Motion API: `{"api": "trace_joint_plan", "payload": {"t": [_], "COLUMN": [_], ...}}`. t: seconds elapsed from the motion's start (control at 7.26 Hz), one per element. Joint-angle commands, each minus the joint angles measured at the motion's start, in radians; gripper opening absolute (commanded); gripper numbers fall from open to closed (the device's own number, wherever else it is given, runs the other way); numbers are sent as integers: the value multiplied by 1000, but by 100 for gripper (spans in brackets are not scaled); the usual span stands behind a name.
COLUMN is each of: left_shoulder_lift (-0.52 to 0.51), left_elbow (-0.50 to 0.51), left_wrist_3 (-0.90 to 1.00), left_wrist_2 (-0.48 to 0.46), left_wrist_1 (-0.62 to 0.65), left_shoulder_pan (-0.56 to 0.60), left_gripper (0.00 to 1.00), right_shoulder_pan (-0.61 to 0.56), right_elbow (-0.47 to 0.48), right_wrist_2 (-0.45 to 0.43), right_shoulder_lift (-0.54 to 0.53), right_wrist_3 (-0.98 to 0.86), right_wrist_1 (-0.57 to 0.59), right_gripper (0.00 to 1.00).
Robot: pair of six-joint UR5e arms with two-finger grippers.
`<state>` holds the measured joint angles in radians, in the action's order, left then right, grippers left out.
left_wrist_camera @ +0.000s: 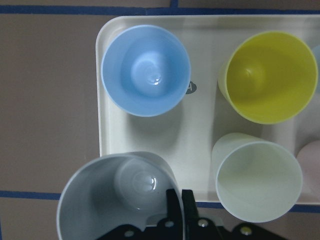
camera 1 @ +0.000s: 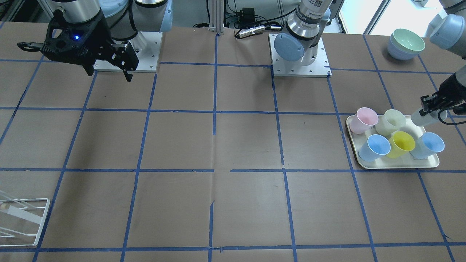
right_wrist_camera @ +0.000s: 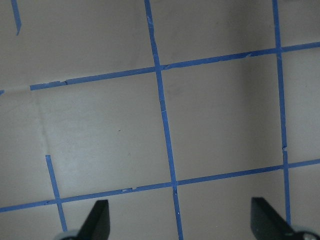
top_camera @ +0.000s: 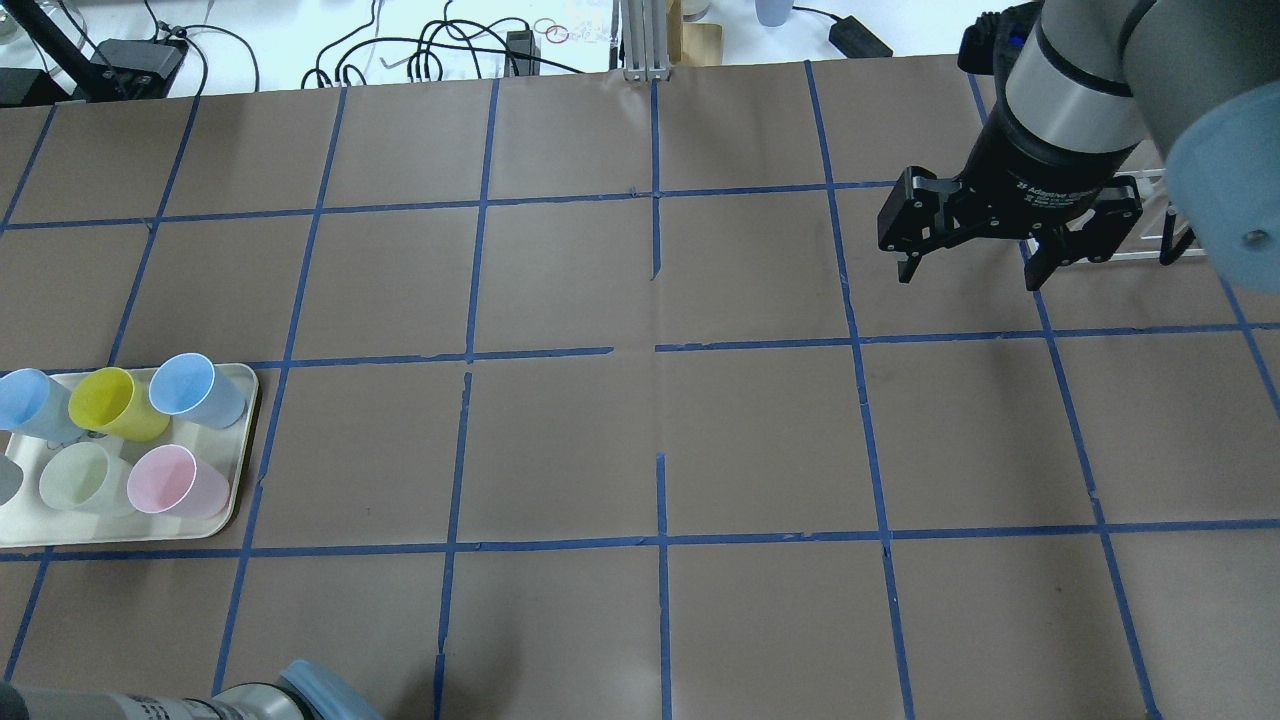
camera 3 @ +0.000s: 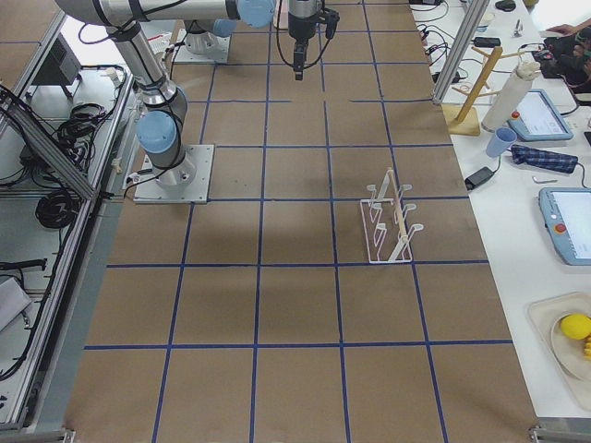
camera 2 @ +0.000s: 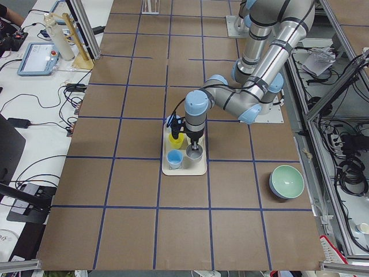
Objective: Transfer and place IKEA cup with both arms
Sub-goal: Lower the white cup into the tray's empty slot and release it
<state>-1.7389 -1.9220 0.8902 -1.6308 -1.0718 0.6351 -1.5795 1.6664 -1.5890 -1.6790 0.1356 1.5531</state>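
The pale grey IKEA cup (left_wrist_camera: 110, 200) is held by my left gripper (left_wrist_camera: 180, 202), whose fingers are shut on its rim. It hangs over the corner of the cream tray (left_wrist_camera: 105, 100) and looks slightly raised. From the front, the left gripper (camera 1: 426, 104) holds the cup (camera 1: 422, 118) at the tray's (camera 1: 397, 165) back corner. The tray holds pink (camera 1: 366, 119), pale green (camera 1: 391, 122) and yellow (camera 1: 400, 142) cups and two blue ones (camera 1: 376, 146). My right gripper (top_camera: 968, 275) is open and empty, high above the table on the far side; it also shows in the front view (camera 1: 109, 72).
Stacked pastel bowls (camera 1: 406, 43) sit behind the tray near the left arm's side. A white wire rack (camera 1: 22, 218) stands on the right arm's side, also seen in the exterior right view (camera 3: 388, 226). Brown paper with a blue tape grid covers the table between the arms.
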Motion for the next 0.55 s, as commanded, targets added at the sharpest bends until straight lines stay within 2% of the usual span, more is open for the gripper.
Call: {"api": "trace_joint_plan", "payload": {"t": [0.0,0.14,0.28,0.41], "left_shoulder_lift": [-51,-57,-59,-51], "left_elbow": [-2,0,9,14], "left_wrist_3": [-2,-2,-2,-4], "left_wrist_2": [-26,-27,-30,-47], "left_wrist_1": [39,44,32,26], "left_shoulder_pan": [0,-2,0,0], "left_gripper": [3,76,100,100], "right_shoulder_pan": [-1,4,9,16], "right_elbow": [6,7,7,7], "right_wrist_2": [4,9,12,42], "right_shoulder_lift": [1,8,10,10], "right_wrist_3": [-16,-17,-30,-83], "right_wrist_1": [1,2,1,5], "right_gripper": [100,100,100,100]}}
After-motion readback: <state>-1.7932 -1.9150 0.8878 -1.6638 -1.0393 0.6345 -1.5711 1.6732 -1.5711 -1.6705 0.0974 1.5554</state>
